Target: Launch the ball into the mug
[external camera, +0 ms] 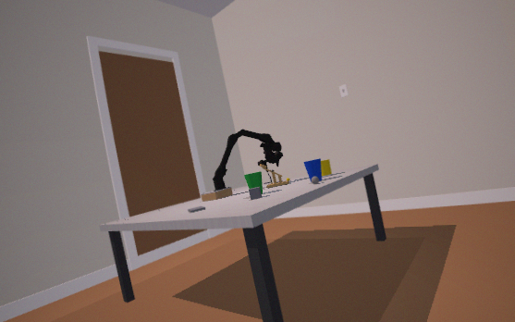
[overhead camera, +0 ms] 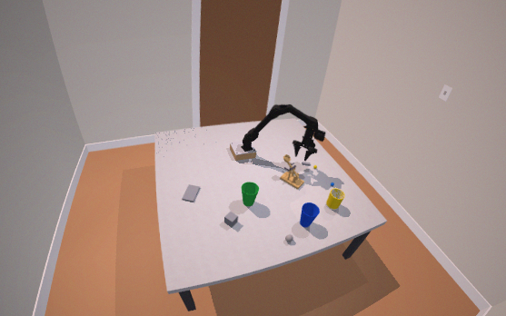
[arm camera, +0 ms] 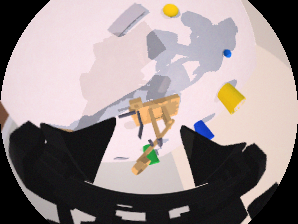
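The wooden catapult (overhead camera: 292, 180) (external camera: 277, 183) (arm camera: 172, 104) stands on the table. Its throwing arm is up, with the cup (overhead camera: 286, 158) (arm camera: 137, 168) at the raised end; I cannot make out a ball in it. My gripper (overhead camera: 302, 157) (arm camera: 149, 124) is open and empty, above the catapult and apart from it. The yellow mug (overhead camera: 334, 200) (external camera: 325, 167) (arm camera: 231, 97) stands upright near the table's right edge; whether a ball is inside cannot be told. A yellow ball (overhead camera: 315, 167) (arm camera: 170, 10) and a small blue ball (overhead camera: 332, 184) (arm camera: 227, 53) lie on the table.
A blue cup (overhead camera: 309, 216) (external camera: 313, 169) stands beside the mug, and a green cup (overhead camera: 249, 195) (external camera: 252, 180) farther left. A grey ball (overhead camera: 289, 238), grey cube (overhead camera: 231, 220) and flat grey slab (overhead camera: 191, 193) lie nearer the front and left. A grey block (overhead camera: 306, 163) (arm camera: 128, 20) lies behind the catapult.
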Tool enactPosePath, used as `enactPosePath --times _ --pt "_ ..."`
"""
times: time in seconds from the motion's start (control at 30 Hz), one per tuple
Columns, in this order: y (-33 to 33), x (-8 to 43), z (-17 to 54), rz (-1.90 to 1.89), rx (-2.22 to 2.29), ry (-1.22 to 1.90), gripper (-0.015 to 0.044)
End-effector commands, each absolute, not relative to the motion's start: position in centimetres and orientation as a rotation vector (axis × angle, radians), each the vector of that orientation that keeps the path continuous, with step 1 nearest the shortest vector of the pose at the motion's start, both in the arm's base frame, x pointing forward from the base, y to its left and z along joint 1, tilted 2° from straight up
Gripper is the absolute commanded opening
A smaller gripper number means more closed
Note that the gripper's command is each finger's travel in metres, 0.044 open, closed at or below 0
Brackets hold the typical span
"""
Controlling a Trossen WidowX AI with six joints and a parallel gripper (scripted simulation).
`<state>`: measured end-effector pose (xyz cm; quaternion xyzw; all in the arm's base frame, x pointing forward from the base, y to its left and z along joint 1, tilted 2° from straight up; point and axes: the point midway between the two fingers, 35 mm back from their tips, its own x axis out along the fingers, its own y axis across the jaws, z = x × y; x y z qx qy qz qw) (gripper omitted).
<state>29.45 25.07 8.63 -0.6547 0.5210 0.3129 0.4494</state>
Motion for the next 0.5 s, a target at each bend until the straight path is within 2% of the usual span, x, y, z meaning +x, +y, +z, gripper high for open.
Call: enactPosePath --times 0.0,0.47 --pt "25.8 31.5 9.2 0.728 -1.470 1.255 0.0440" --pt "27.0 38.3 11.4 0.582 -1.009 1.154 0.0440"
